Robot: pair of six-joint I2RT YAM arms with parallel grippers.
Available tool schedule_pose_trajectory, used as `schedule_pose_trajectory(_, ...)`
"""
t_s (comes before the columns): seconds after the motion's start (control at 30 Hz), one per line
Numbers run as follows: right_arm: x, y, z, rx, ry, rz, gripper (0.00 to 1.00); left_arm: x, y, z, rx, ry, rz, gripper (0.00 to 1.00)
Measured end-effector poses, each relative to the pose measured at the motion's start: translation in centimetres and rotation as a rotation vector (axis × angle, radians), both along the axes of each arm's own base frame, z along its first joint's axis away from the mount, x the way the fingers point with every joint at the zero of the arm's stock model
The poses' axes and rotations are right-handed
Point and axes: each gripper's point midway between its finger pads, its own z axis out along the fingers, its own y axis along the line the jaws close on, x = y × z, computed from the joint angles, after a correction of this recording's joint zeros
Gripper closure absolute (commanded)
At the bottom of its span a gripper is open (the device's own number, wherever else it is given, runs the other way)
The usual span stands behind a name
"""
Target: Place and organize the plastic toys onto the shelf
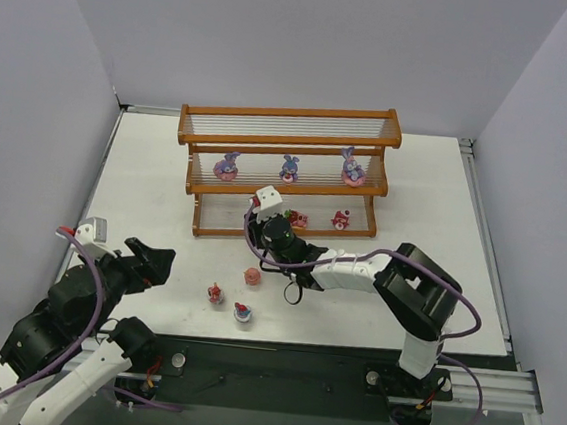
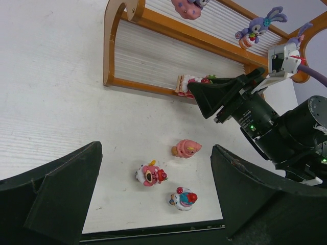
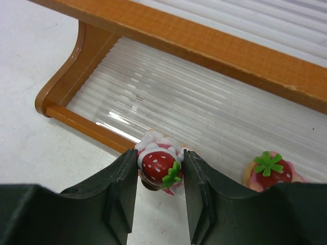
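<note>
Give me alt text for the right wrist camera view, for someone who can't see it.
The right tool clamps a small strawberry-topped cake toy at the front rail of the lowest tier of the wooden shelf. A second strawberry-topped toy sits on that tier just to the right, and the white table shows at left.

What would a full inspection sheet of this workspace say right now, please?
Surface: white table, faintly grained.
Job's things: shelf upright at the far side; three purple bunnies on its middle tier; strawberry toys on the bottom tier; three loose toys on the table.
Clutter: nothing seen.
Grippers: right gripper shut on a strawberry cake at the bottom tier's front rail; left gripper open, empty.
Cables: purple cables along both arms; a black loop below the right wrist.
Surroundings: pale walls on three sides.
</note>
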Motion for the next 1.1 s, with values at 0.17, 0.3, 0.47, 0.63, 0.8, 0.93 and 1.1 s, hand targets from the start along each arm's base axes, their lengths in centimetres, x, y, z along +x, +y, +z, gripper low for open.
schedule_pose_trajectory(0.17, 0.7, 0.6, -0.1, 0.009, -0.042, 0.015, 1.0, 0.1, -0.1, -0.1, 0.0, 0.007, 0.001, 0.03)
schedule_pose_trajectory(0.3, 0.9, 0.7, -0.6, 0.001, -0.054, 0.018, 1.0, 0.0, -0.1, -0.1, -0.004, 0.008, 0.002, 0.03)
schedule_pose_trajectory(0.47, 1.6, 0.9, -0.6, 0.012, -0.088, 0.005, 1.0, 0.0, -0.1, -0.2, -0.003, 0.01, -0.003, 0.03)
schedule_pose_trajectory(0.63, 2.1, 0.8, -1.3, 0.01, -0.103, -0.014, 1.0, 0.0, -0.1, -0.2, -0.003, 0.013, -0.001, 0.03)
schedule_pose_trajectory(0.8, 2.4, 0.8, -1.5, 0.022, -0.12, -0.029, 1.0, -0.1, -0.1, -0.3, -0.002, 0.016, -0.005, 0.03)
schedule_pose_trajectory(0.93, 2.5, 0.7, -2.1, 0.012, -0.133, -0.034, 1.0, -0.1, -0.1, -0.4, 0.001, 0.018, -0.002, 0.03)
schedule_pose_trajectory(1.1, 2.6, 0.6, -2.4, 0.004, -0.137, -0.035, 1.0, -0.1, 0.0, -0.5, 0.003, 0.021, 0.0, 0.03)
